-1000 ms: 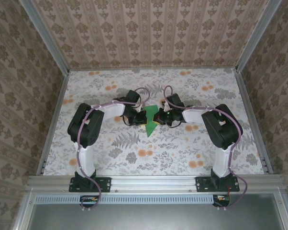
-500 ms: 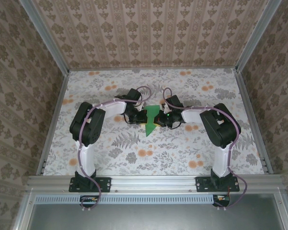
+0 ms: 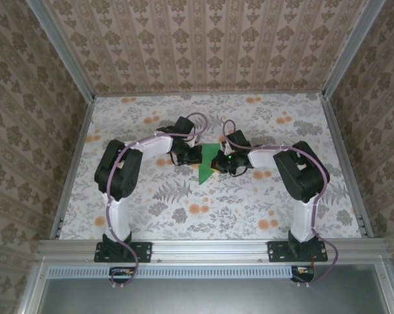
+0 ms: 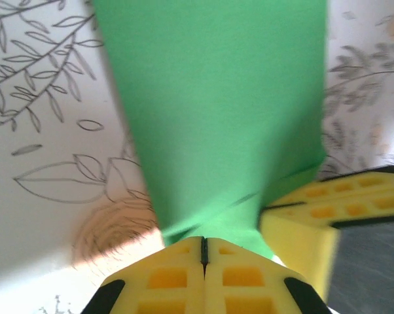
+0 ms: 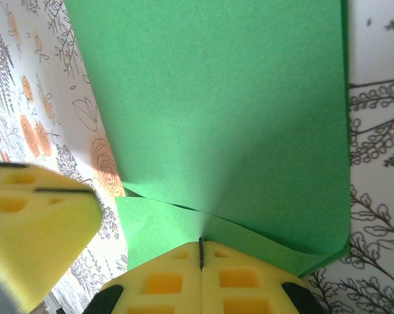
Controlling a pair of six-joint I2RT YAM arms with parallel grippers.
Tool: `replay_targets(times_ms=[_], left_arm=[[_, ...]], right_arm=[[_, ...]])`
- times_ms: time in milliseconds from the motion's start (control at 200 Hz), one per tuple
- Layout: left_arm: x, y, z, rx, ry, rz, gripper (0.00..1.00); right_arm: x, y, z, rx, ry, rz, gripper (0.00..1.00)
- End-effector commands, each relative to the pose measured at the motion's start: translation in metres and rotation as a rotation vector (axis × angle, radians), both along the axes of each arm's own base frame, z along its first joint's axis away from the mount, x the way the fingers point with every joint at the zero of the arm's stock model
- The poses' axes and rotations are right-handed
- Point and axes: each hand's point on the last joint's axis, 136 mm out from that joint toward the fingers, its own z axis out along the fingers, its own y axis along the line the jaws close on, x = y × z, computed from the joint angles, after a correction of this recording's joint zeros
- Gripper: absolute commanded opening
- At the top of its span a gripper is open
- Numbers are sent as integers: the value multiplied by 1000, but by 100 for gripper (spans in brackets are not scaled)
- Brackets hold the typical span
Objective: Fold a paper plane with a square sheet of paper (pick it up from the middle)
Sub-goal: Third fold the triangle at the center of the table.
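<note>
Left pincer (image 4: 203, 243), right pincer (image 5: 201, 244) both shut, tips at the paper (image 3: 207, 171), facing each other mid-worktop (image 3: 151, 216); paper bowed.

The worktop (image 3: 151, 209) wears a white cover printed with grey fern leaves and clusters of orange flowers (image 3: 198, 209). Close up, the print shows line-drawn leaves (image 4: 46, 98) and an orange rose (image 5: 105, 170). Walls (image 3: 203, 46) papered in a beige damask pattern rise from its far, left and right edges. Aluminium rails (image 3: 210, 248) frame the edges, with slanted posts (image 3: 59, 46) at the far corners. A dark grey panel (image 3: 210, 294) lies below the near rail.
</note>
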Motion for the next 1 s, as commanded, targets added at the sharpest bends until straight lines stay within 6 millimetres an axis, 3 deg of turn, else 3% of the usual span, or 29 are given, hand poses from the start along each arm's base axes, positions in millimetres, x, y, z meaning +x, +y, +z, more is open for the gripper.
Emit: replay_targets(times_ms=[0,225,375,995], left_arm=[[-8,-14,32,-94,-33,32,3],[-43,-34,28,-172,53,47,1],[-56,-32,12,-141,106,54,0],[-71,-12,-28,-39,174,84,0]], right_arm=[[-24,-33,-46,-172,119,-49,0],[-27,-35,-48,-183,130,-53,0],[-27,-35,-50,-180,133,-57,0],[-30,-35,-53,-182,146,-54,0]])
